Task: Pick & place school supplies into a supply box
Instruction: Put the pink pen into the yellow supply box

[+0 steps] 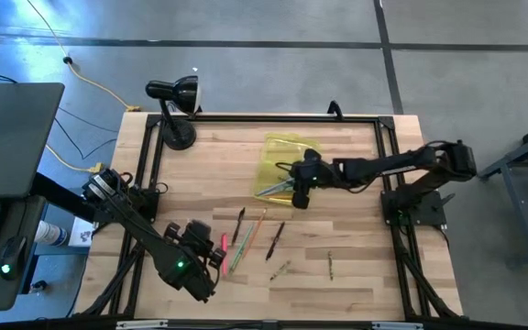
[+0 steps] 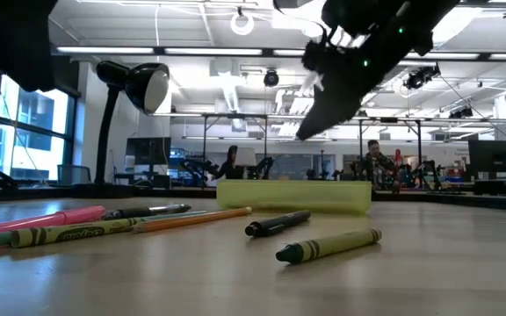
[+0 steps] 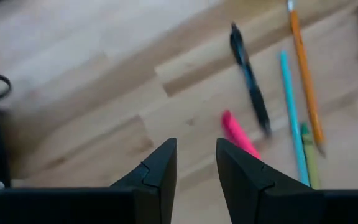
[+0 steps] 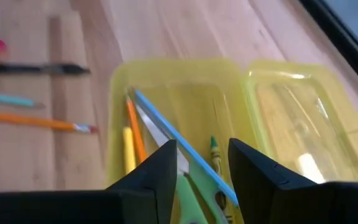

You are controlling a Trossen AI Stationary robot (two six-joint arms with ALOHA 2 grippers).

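On the desk (image 1: 356, 275): light wooden planks inside a black frame, a black lamp (image 1: 174, 103) standing at its eleven o'clock corner.
Supply box (image 1: 287, 165): translucent yellow, lid swung flat open, lying just twelve o'clock of the desk's middle; inside lie a blue pencil (image 4: 185, 152), an orange one, a yellow one, a green crayon (image 4: 215, 151) and green-handled scissors (image 4: 194, 186).
Right pincer (image 1: 299, 195): reaches in from three o'clock and hangs above the box's six o'clock rim; jaws parted a moderate way, empty, with the box's contents showing directly between and beyond them.
Left pincer (image 1: 211, 255): low at seven o'clock of the desk, jaws set narrowly apart and empty, the pink marker (image 3: 238, 134) just ahead of its tips.
Loose supplies: black pen (image 1: 239, 224), orange pencil (image 1: 252, 236) and teal pencil (image 3: 291, 112) lie side by side near the left pincer; another black pen (image 1: 276, 239) and two short crayons (image 1: 330, 265) lie toward five o'clock, apart from both pincers.
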